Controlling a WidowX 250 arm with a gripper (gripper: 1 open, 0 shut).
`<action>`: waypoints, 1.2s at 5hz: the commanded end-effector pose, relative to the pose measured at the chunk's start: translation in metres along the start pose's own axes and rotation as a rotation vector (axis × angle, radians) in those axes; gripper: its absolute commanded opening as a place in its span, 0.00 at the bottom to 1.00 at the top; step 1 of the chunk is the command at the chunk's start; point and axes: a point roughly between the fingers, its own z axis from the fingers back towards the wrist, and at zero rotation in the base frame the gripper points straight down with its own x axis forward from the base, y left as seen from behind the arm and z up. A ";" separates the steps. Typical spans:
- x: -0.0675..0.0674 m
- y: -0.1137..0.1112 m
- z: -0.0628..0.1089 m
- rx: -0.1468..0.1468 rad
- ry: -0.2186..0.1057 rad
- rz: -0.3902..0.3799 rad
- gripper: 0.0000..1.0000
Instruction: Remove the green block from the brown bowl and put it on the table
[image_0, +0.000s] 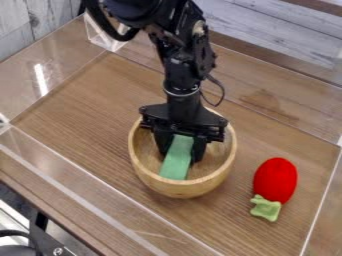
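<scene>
One gripper (179, 139) clamped on green block (175, 158) inside brown bowl (183, 182); risk: block snagging rim, tipping bowl.

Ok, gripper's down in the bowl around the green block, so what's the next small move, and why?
Probably close the gripper onto the green block: its fingers straddle the block's upper end inside the brown bowl, the block leans against the bowl's inside, and a firm grip isn't evident yet. Then lift.

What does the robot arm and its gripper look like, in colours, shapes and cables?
The arm is black all over, built of chunky rounded segments with glossy highlights. A thin dark cable loops along the side of the wrist. The gripper is black too: a broad block with two dark fingers reaching down. No markings or labels can be made out.
</scene>
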 end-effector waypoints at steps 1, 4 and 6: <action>0.014 -0.003 0.017 -0.027 -0.064 -0.005 0.00; 0.016 -0.002 0.020 -0.033 -0.057 -0.014 0.00; 0.017 -0.001 0.019 -0.035 -0.051 -0.016 0.00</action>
